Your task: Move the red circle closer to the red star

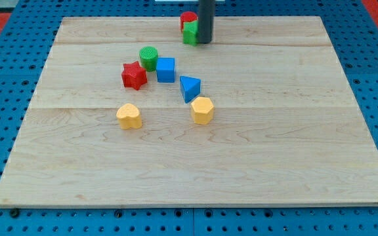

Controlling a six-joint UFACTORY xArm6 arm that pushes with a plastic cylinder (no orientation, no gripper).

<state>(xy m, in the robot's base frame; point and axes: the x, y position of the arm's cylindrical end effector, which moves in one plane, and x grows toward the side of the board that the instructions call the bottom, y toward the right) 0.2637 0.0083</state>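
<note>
My tip (204,42), bare rod holding nothing, sits just right of red circle (188,18) & green block (189,34) at top; circle round, no clear long axis; red star (134,75) well apart.

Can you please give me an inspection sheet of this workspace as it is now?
Surface: wooden board, flat.
Job's things: red circle at the view's top, touching a green block; red star far from it.
Clutter: green circle, blue cube, blue triangle, yellow heart, yellow hexagon.
Gripper: none; my tip stands right of the red circle.
Cables: nothing seen.
Surroundings: blue pegboard.
</note>
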